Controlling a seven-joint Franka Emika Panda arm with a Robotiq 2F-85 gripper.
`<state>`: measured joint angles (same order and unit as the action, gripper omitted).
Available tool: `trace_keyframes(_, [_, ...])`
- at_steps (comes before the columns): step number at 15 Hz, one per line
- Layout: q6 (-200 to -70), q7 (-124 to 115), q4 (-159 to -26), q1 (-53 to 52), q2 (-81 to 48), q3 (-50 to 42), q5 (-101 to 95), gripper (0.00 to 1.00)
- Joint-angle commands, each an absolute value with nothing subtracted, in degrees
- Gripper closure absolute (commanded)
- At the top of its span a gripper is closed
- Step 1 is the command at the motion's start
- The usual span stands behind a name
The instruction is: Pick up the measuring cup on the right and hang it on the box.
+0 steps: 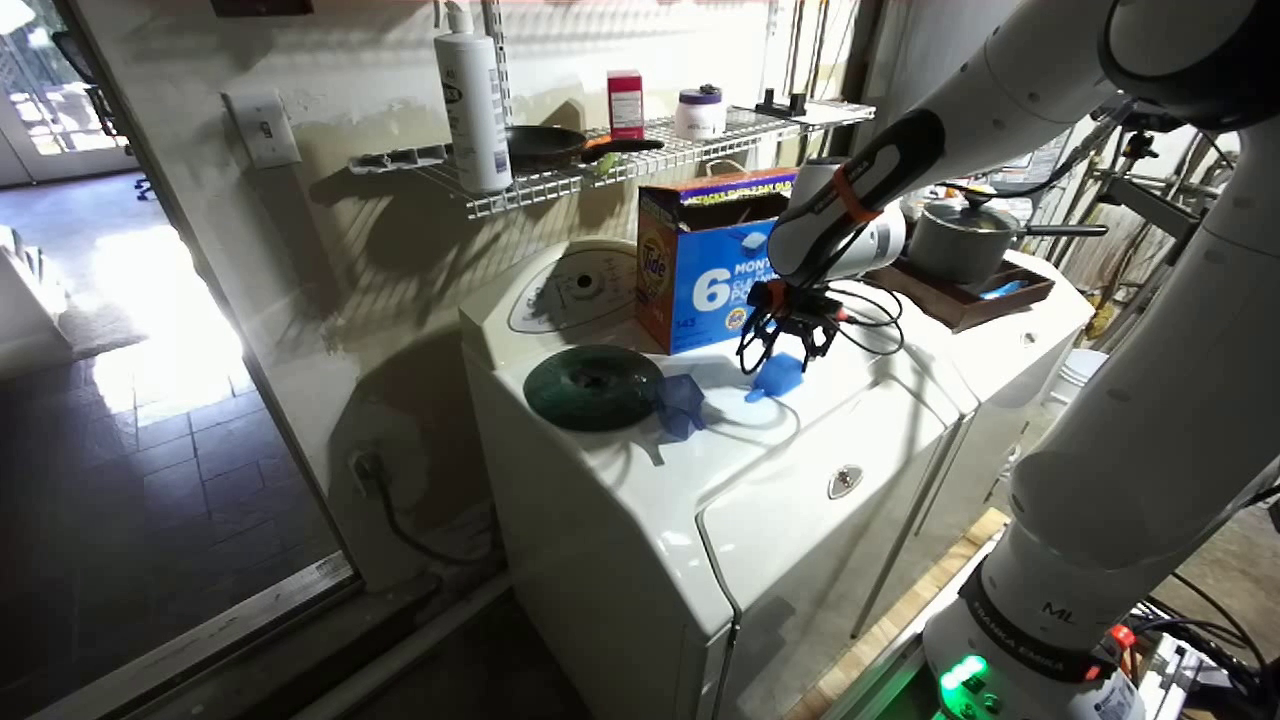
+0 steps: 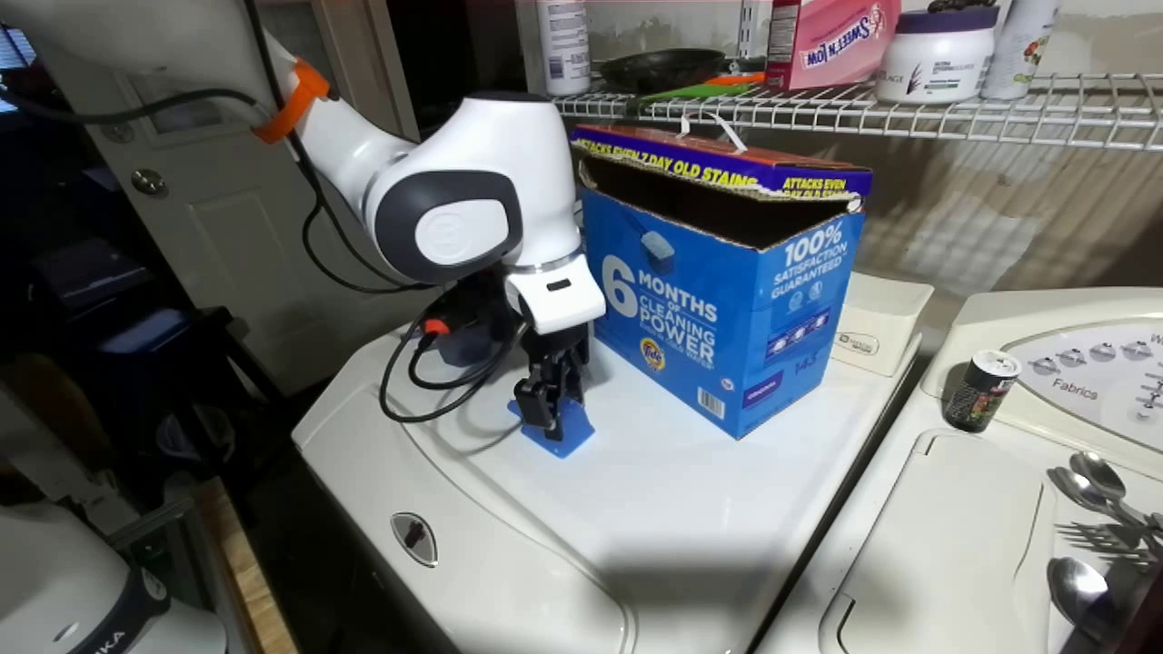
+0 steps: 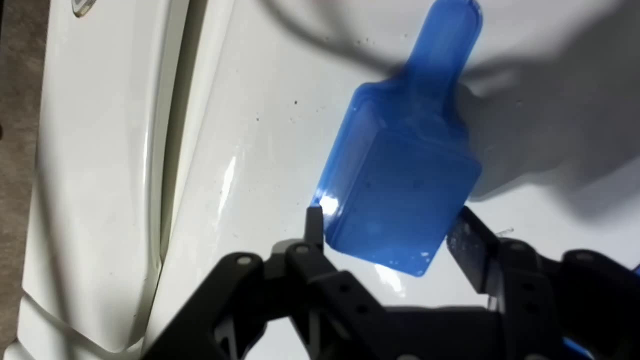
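With the hand spread astride the measuring cup on the counter, alignment appears done; gripping, lifting and hanging it on the box remain.

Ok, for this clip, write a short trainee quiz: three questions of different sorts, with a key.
1. At the blue measuring cup, the jaws of the pincer stand: A, pressed together; B, apart; C, crossed.
2. Fill in: the Tide box reads "___ months of cleaning power".
3. True or false: the blue measuring cup hangs on the Tide box.

Key: 1 B; 2 "6"; 3 false, it lies on the white machine.
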<state>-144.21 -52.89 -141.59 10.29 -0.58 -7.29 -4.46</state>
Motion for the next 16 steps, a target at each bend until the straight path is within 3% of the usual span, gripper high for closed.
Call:
trace_keyframes(1, [-142.9, -51.5, -139.4, 9.8, -2.4, -8.3, -6.2, 0.44])
trace_keyframes(4, [-143.1, -50.8, -138.9, 9.8, -2.4, -8.5, -6.9, 0.48])
trace_keyframes(8, [-143.6, -50.0, -138.7, 10.0, -2.4, -9.1, -8.2, 0.41])
trace_keyframes(11, [-144.0, -49.6, -138.6, 10.2, -2.3, -9.7, -10.8, 0.31])
trace_keyframes(15, [-144.7, -48.2, -138.2, 10.5, -2.3, -10.7, -14.1, 0.39])
trace_keyframes(16, [-144.8, -47.9, -138.2, 10.5, -2.2, -10.8, -14.0, 0.19])
